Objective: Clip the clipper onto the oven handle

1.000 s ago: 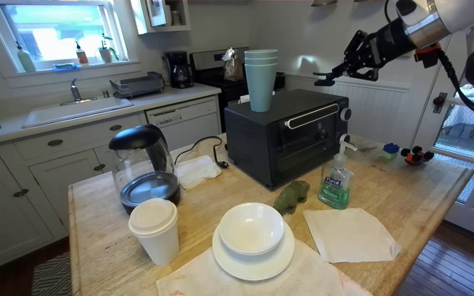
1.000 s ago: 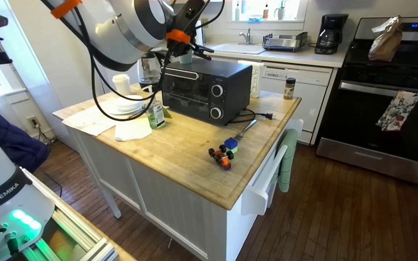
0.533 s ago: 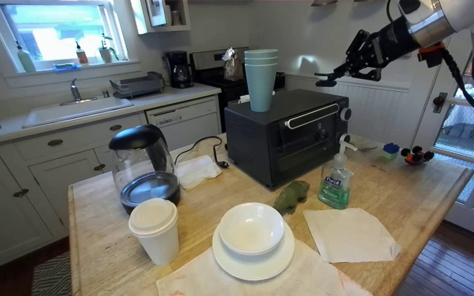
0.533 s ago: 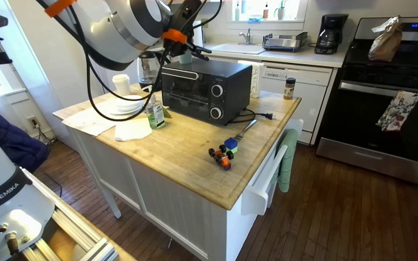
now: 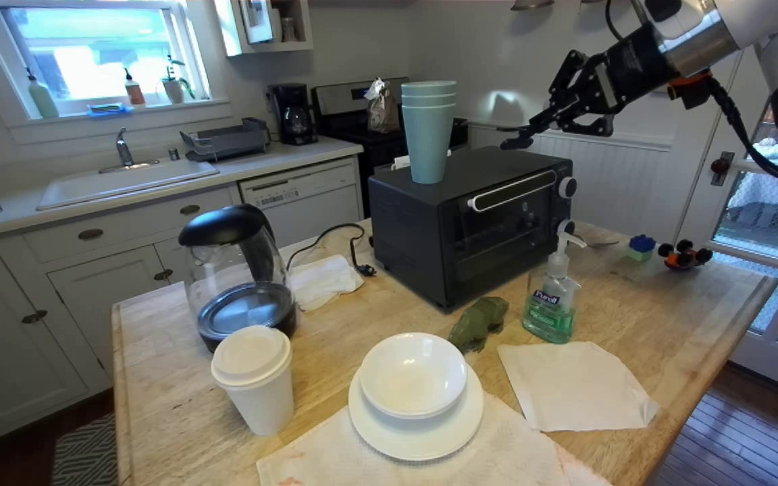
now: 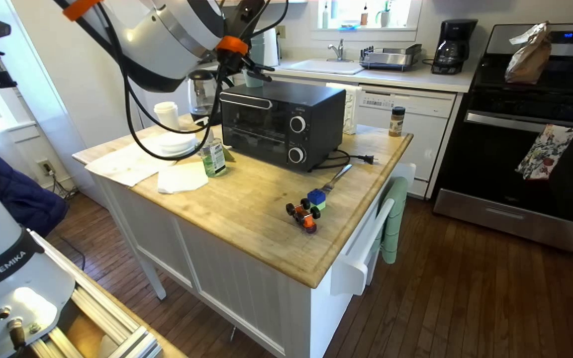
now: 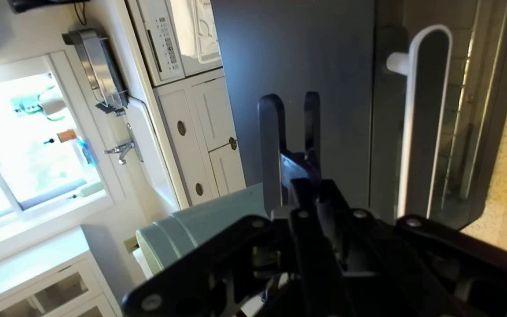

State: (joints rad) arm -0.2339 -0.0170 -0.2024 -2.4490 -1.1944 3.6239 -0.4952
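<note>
1 gripper (image 7: 310, 189), its fingers clamped on the black clipper (image 7: 272, 145), whose 2 prongs reach past the fingertips with a gap between them (wrist view). Gripper and clipper hang above the dark top of the toaster oven (image 5: 406, 236). The oven handle (image 7: 406, 145), a pale-edged bar across the upper part of the glass door (image 5: 504, 236), stands apart from the prongs. Upright on the oven: a stack of 3 pale blue-green cups (image 5: 427, 138). In front of the door, in an exterior view: a green animal figure (image 5: 478, 324) and a pump bottle (image 5: 551, 304). Farther out on the wooden table (image 5: 666, 317): 1 white bowl (image 5: 414, 378) on a plate (image 5: 416, 442), 1 lidded cup (image 5: 255, 385), 1 glass kettle (image 5: 244, 304).
</note>
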